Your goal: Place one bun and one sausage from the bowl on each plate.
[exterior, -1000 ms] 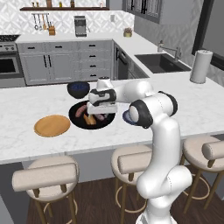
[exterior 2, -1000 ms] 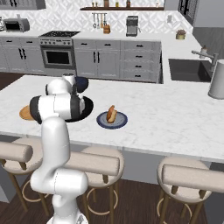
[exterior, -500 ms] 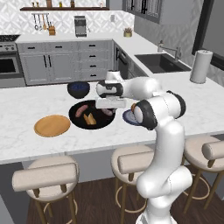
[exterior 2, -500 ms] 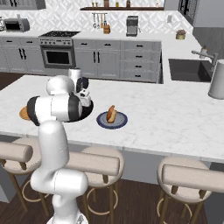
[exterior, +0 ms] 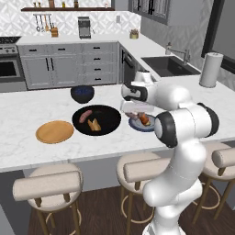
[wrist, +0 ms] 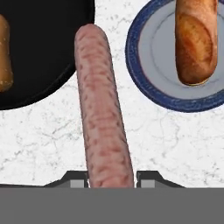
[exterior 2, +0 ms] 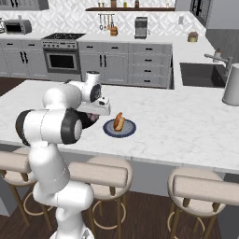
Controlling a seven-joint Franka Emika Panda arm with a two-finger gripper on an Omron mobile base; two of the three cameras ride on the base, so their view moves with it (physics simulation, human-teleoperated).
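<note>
- A slim pinkish sausage (wrist: pixel 103 113) was clamped between the narrow fingertips of the gripper (wrist: pixel 110 178), held over the counter between the large black bowl (wrist: pixel 39 48) and the blue-grey plate (wrist: pixel 148 65).
- An orange-brown bun (wrist: pixel 195 39) was already laid on that plate.
- The tan wooden plate (exterior: pixel 54 131) was left unfilled; one bun (exterior: pixel 95 124) and one sausage (exterior: pixel 83 116) were left in the bowl.

On the surface (exterior: pixel 27 114), the big bowl (exterior: pixel 108 124) sits centre, holding a sausage (exterior: pixel 84 116) and a bun (exterior: pixel 94 124). A plate (exterior: pixel 54 131) lies at its 9 o'clock, a small bowl (exterior: pixel 82 93) at its 11. At 3 o'clock another plate (exterior 2: pixel 119 129) carries a bun (exterior 2: pixel 119 121). The tool (wrist: pixel 110 178) holds a second sausage (wrist: pixel 102 113) above the gap between, seemingly.
</note>
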